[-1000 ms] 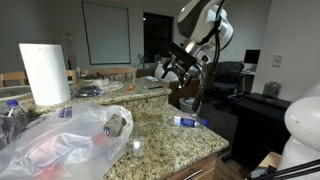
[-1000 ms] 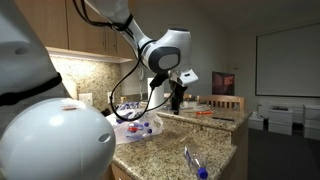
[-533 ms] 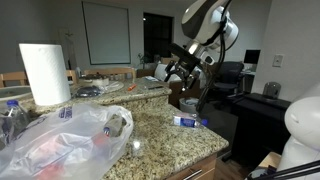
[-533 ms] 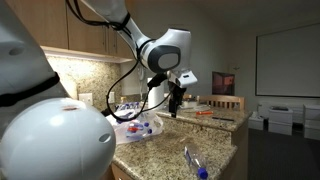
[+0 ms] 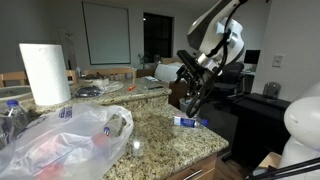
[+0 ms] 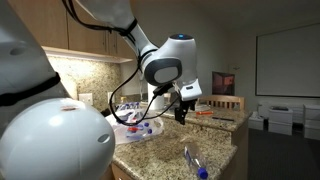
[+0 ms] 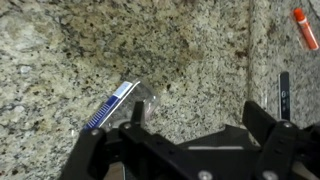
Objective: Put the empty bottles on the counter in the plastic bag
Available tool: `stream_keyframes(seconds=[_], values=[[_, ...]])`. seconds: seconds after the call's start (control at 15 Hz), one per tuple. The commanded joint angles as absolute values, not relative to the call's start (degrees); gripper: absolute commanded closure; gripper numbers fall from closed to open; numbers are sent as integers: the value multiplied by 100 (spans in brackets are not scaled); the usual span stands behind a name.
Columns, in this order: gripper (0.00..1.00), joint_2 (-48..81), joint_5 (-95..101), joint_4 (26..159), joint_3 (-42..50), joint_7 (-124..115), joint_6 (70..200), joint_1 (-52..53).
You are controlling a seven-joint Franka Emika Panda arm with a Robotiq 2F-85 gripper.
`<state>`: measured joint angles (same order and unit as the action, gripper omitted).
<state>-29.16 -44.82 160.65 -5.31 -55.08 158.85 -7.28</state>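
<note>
Counter [image 5: 165,145]: speckled beige-brown granite with a rounded edge, glossy enough to catch the room light.

Reference point is the plastic bag [image 5: 70,140], crinkled and translucent, slumped on the granite. Red and blue shapes show through its skin; what they are is too blurred to tell.

Behind the bag a white paper towel roll [image 5: 45,72] stands upright.

Well apart from the bag, toward the counter's outer edge, one empty bottle [image 5: 187,121] lies on its side on bare stone. It has a clear body and a blue label.

The gripper [image 5: 190,98] hangs over the granite on the bottle's side of the bag, higher than the bottle and clear of it. In the wrist view its fingers are spread wide with nothing between them.

Farther from the bag than the bottle, the wrist view shows a short orange object [image 7: 304,28] and a dark pen [image 7: 284,95] lying flat.

Room: wooden cabinets [image 6: 75,25] above a granite backsplash, a pale wall screen [image 6: 287,62] and a dark office chair [image 5: 228,75] beyond the counter.
</note>
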Motion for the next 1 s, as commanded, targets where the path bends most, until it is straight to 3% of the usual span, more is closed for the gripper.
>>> stream_keyframes(seconds=[0.0, 0.53, 0.93], values=[[0, -2857, -4482, 16047, -498, -5594, 15996, -721], [0, -2537, -4268, 15914, -744, -6610, 16044, -1536], [0, -2216, -4057, 15921, -1156, -7585, 14942, -2425]])
